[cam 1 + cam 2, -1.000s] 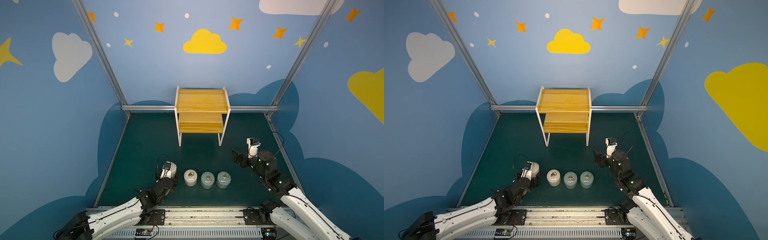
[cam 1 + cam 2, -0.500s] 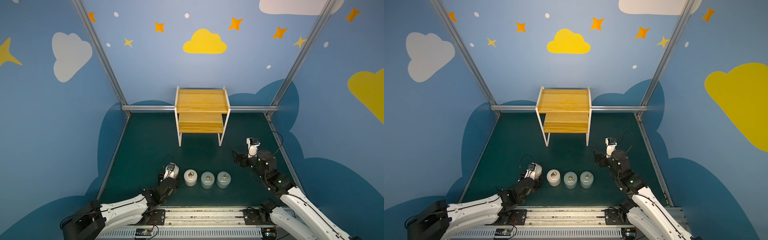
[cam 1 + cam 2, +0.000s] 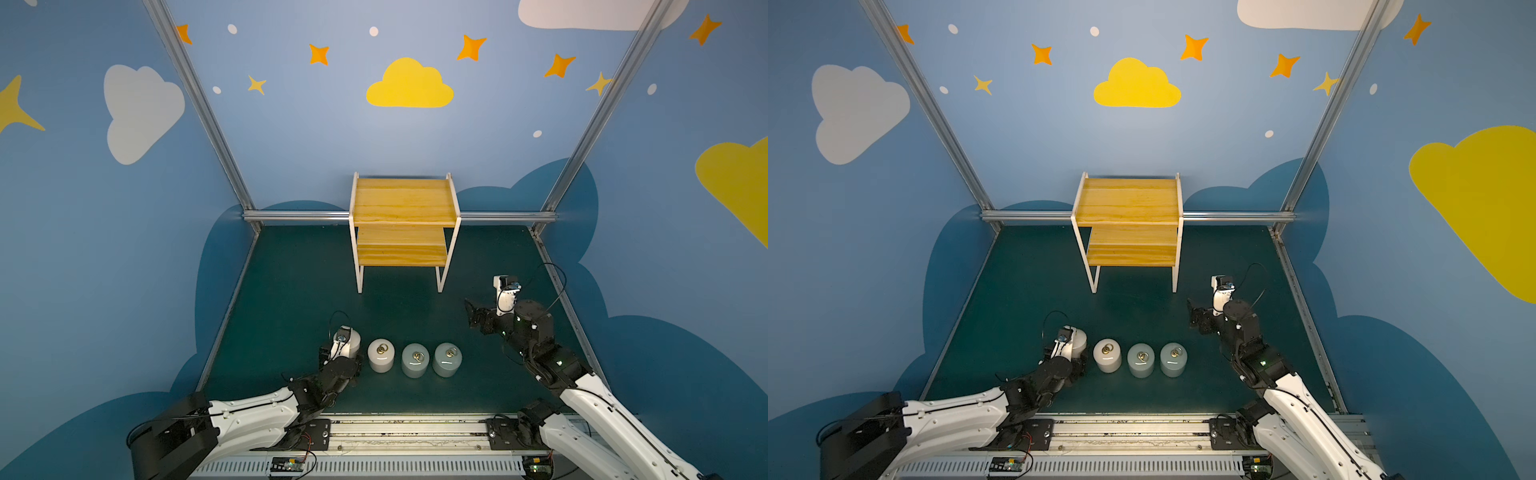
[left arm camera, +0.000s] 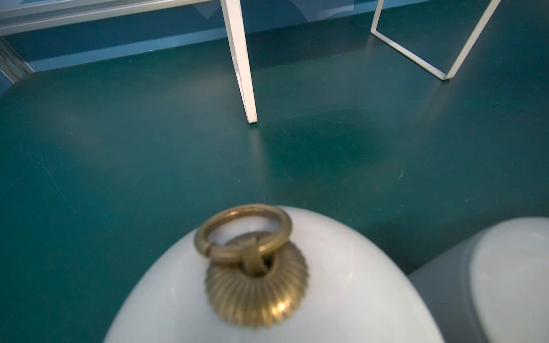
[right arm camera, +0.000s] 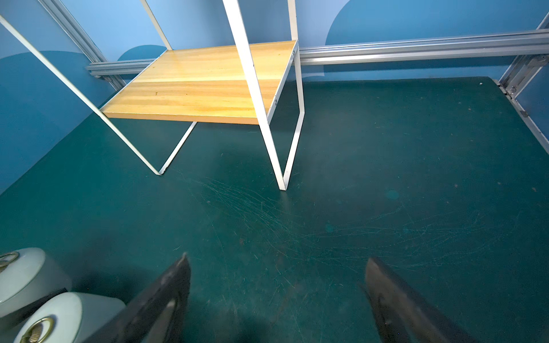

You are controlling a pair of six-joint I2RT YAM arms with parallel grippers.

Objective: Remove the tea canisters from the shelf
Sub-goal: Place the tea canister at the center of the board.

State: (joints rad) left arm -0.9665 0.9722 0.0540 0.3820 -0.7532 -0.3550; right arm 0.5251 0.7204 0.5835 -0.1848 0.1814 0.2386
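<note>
You get even, fairly bright light in both top views, small glints on the tea canisters (image 3: 413, 360) low in the frame, wide-angle stretch at the edges, and a soft, out-of-focus brass ring (image 4: 243, 231) in the left wrist view.

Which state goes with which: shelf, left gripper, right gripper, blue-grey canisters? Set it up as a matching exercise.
Things:
1 shelf
2 left gripper
3 right gripper
4 blue-grey canisters

States:
A open, holding nothing
B side by side on the mat
C nothing on it
D shut on the outermost white canister

Pairs: 1-C, 2-D, 3-A, 4-B
</note>
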